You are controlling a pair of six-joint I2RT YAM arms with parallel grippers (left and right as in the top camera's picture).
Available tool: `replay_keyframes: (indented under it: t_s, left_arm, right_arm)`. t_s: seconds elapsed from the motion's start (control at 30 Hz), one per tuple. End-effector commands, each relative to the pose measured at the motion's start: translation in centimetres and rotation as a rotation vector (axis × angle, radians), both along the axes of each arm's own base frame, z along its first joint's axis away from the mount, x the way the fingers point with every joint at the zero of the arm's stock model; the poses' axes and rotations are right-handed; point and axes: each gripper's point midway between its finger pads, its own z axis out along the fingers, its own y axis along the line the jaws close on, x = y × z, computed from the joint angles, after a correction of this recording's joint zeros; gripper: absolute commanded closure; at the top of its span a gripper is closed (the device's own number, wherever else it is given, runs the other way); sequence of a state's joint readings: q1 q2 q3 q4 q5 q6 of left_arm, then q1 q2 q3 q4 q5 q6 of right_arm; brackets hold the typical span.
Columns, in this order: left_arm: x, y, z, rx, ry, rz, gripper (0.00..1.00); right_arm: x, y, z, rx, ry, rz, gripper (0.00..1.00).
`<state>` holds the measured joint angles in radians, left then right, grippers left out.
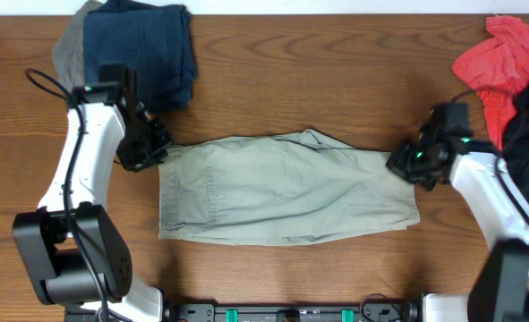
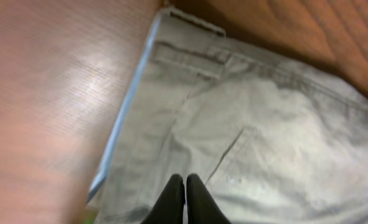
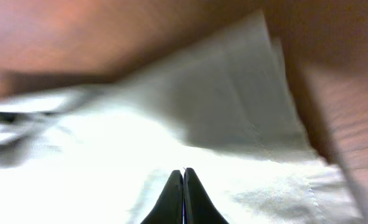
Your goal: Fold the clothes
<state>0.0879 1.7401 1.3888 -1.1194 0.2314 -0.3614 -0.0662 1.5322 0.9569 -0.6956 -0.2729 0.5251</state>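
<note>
Pale khaki-grey shorts (image 1: 282,192) flat at frame centre on wooden table (image 1: 336,63), lightly wrinkled. Belt loop (image 2: 193,20) and stitched pocket (image 2: 233,149) visible in left wrist view. Navy folded garment (image 1: 143,45) upper left, red shirt (image 1: 501,58) upper right, both apart from shorts. Left gripper (image 1: 152,150) at shorts' upper left corner, right gripper (image 1: 405,163) at upper right corner. Both closed tip to tip, no cloth seen between fingers. Long axis left-right, waistband end at left.
</note>
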Motion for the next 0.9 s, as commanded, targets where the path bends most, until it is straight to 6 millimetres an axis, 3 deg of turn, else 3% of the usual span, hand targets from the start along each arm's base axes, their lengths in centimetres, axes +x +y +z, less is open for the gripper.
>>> replay_keyframes:
  t_s: [0.0,0.1,0.23,0.4,0.67,0.87]
  left_arm:
    - [-0.5,-0.9,1.4,0.013,0.0,-0.051,0.94]
    - [-3.3,-4.8,0.8,-0.079,0.104,-0.127,0.94]
    - [-7.3,-10.1,-1.2,-0.137,0.215,-0.252,0.94]
    - [-10.2,-14.0,-4.0,-0.11,0.249,-0.343,0.94]
    - [-13.3,-16.3,-6.9,-0.111,0.282,-0.37,0.94]
    - [-15.4,-15.2,-10.0,-0.1,0.31,-0.331,0.94]
  right_arm:
    - [1.8,0.6,4.8,-0.031,-0.176,0.14,0.9]
    - [0.3,4.1,5.3,0.061,-0.156,0.243,0.95]
    - [-3.0,8.6,3.8,0.105,-0.047,0.401,0.99]
    - [-5.7,12.7,1.7,0.125,0.049,0.48,0.99]
    - [-9.2,16.5,-3.0,0.132,0.173,0.558,0.99]
    - [-10.7,16.2,-6.4,0.129,0.261,0.54,0.99]
